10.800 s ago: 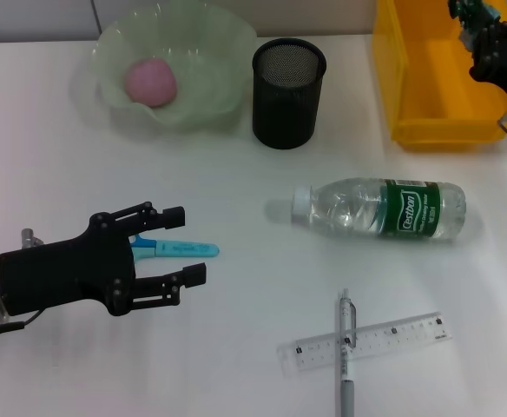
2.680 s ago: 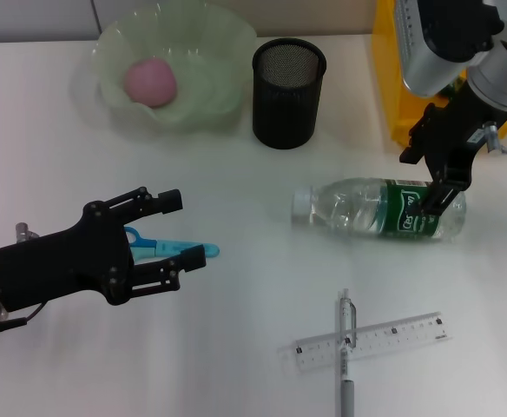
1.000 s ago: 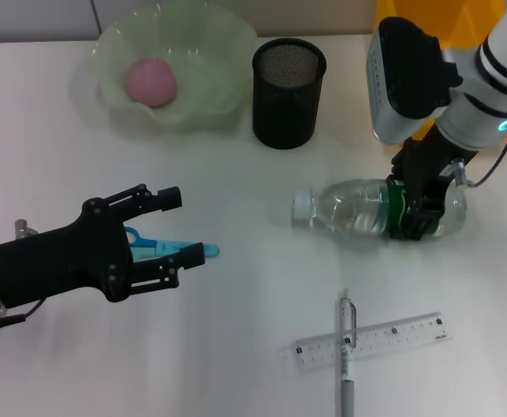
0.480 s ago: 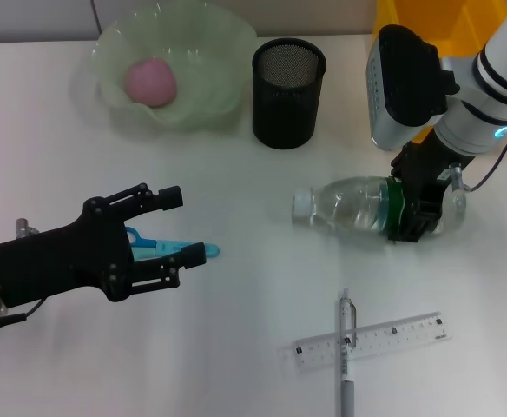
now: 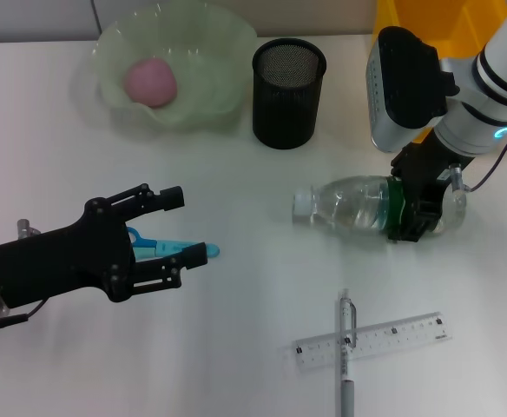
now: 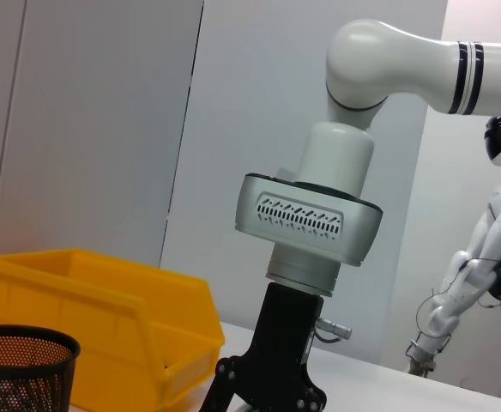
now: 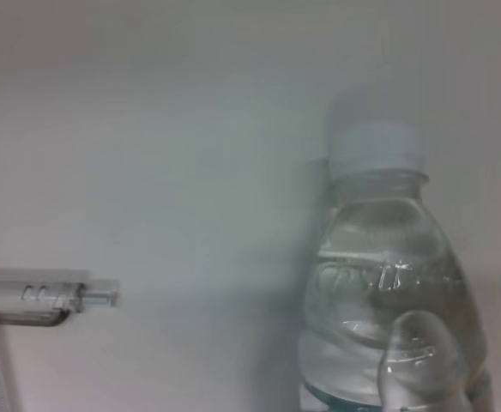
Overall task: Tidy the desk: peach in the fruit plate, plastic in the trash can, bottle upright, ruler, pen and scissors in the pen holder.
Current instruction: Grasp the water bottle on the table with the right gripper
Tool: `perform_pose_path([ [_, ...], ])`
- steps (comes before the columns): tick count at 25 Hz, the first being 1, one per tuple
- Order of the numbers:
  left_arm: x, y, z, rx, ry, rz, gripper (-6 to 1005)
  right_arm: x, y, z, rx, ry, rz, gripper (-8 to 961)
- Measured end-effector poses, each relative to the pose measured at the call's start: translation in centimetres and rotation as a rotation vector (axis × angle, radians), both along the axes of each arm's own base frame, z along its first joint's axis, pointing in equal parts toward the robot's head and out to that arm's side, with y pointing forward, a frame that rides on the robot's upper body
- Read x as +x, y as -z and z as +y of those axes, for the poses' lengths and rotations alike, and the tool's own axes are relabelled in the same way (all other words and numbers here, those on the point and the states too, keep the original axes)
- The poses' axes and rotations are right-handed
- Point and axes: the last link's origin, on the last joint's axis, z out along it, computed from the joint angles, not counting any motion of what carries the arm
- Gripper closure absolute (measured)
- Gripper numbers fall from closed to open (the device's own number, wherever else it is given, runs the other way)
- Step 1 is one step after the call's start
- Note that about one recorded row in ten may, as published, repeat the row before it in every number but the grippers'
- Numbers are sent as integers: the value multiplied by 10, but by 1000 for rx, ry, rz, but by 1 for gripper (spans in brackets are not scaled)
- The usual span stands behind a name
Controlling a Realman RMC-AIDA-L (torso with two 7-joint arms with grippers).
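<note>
one clear ribbed bottle [image 5: 358, 208] — black claw [image 5: 412, 208]

No word, brand or number can be read anywhere. Beside the pen holder [image 5: 288, 91], the bottle [image 5: 358, 208] lying on the worktop has a green label, but the right tool [image 5: 412, 213] covers it and no lettering shows. Farther from the pen holder, the clear ruler [image 5: 371, 341] carries small dark graduation marks, too small to make out as figures.
</note>
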Motion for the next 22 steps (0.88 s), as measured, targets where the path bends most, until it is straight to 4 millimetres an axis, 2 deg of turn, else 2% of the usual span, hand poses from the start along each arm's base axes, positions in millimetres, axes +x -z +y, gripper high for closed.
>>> perform_pose_path([
  [22, 0, 0, 0, 0, -2, 1, 182, -1, 0, 0, 4, 0, 18, 178],
])
